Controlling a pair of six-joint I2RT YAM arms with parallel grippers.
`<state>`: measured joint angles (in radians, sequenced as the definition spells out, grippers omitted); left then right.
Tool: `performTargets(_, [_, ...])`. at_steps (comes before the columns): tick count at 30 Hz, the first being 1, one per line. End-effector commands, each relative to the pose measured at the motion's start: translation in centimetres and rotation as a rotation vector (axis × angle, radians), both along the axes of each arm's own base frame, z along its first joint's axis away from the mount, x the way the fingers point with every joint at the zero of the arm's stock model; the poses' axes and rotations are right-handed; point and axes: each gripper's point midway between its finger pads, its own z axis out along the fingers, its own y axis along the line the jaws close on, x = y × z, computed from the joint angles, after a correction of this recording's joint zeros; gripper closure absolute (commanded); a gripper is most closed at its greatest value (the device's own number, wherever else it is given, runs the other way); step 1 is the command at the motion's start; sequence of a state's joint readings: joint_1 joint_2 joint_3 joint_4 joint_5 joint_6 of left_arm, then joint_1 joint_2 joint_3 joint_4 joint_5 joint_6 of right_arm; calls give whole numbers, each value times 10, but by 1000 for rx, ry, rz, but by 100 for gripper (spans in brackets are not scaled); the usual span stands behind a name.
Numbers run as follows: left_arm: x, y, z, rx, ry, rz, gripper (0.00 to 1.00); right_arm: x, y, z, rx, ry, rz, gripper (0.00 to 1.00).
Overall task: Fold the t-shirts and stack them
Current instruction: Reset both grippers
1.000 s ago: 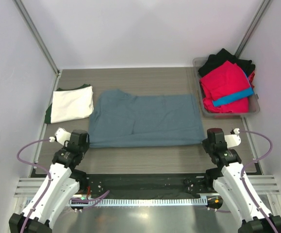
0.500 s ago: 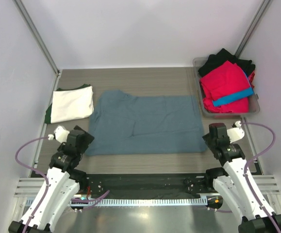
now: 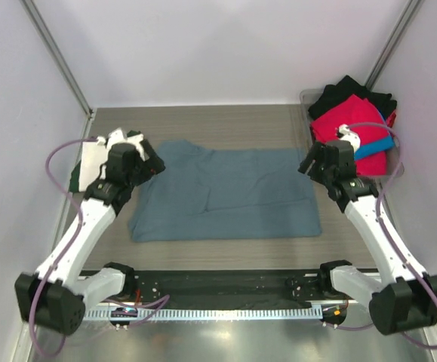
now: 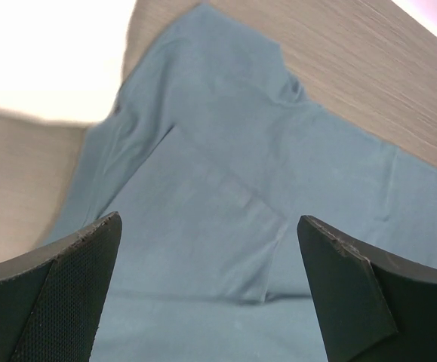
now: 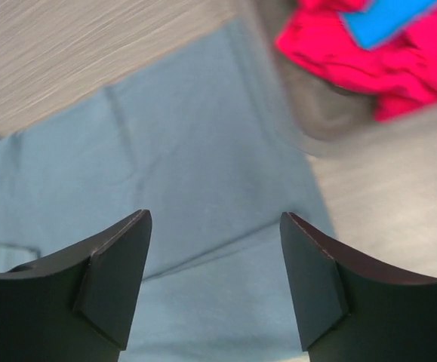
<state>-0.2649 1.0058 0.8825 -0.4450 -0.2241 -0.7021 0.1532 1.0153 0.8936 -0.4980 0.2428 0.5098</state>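
A slate blue-grey t-shirt [image 3: 226, 192] lies flat across the middle of the table, folded lengthwise, with a crease running along it [image 4: 226, 188] [image 5: 188, 143]. My left gripper [image 3: 155, 167] [image 4: 209, 219] hovers open over the shirt's far left end, by the collar. Over the far right end my right gripper [image 3: 309, 164] [image 5: 214, 215] also stands open. Neither holds anything. A folded cream-white t-shirt [image 3: 90, 160] [image 4: 44, 53] rests on a dark green one [image 3: 75, 179] at the left, partly hidden by my left arm.
A grey bin [image 3: 395, 170] [image 5: 324, 124] at the far right holds a heap of red [image 3: 346, 124] [image 5: 339, 53], bright blue [image 3: 373, 147] and black [image 3: 350, 87] t-shirts. Walls close in on both sides. A metal rail runs along the near edge.
Both grippers opened and let go of the blue-grey shirt's near corners. Both arms then reached away from the near edge to the shirt's far left and far right ends.
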Motion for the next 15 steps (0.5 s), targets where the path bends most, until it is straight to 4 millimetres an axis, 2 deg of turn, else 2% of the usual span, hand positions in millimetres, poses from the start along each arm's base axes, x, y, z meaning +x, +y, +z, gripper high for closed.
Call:
performTargets(1, [45, -17, 14, 46, -24, -91, 0, 36, 33, 46, 3, -132, 197, 27])
performTargets(2, [52, -18, 10, 51, -6, -90, 0, 47, 37, 35, -1, -95, 211, 30])
performTargets(3, [63, -19, -9, 65, 48, -89, 0, 57, 40, 43, -11, -105, 221, 33])
performTargets(4, [74, -21, -6, 63, 41, -89, 0, 63, 44, 41, -19, -94, 225, 35])
performTargets(5, [83, -22, -8, 67, 37, -81, 1, 73, 48, 22, -34, -33, 238, 39])
performTargets(6, [91, -22, -15, 75, 52, -80, 0, 83, 50, 26, -50, -37, 237, 41])
performTargets(7, [107, -26, -20, 83, 56, -80, 0, 88, 55, 18, -75, -9, 245, 42])
performTargets(8, [114, -27, -27, 94, 72, -86, 1, 98, 56, -3, -99, 47, 241, 42])
performTargets(11, [145, -30, -43, 146, 107, -94, 5, 121, 61, -14, -150, 77, 228, 42])
performTargets(12, [152, -27, -47, 168, 115, -85, 6, 135, 60, -29, -172, 109, 213, 43])
performTargets(13, [157, -27, -54, 197, 134, -96, 6, 142, 60, -34, -184, 124, 210, 43])
performTargets(14, [171, -28, -56, 213, 137, -98, 6, 149, 59, -42, -202, 140, 202, 43])
performTargets(15, [177, -26, -62, 237, 145, -90, 6, 163, 59, -51, -216, 157, 195, 44])
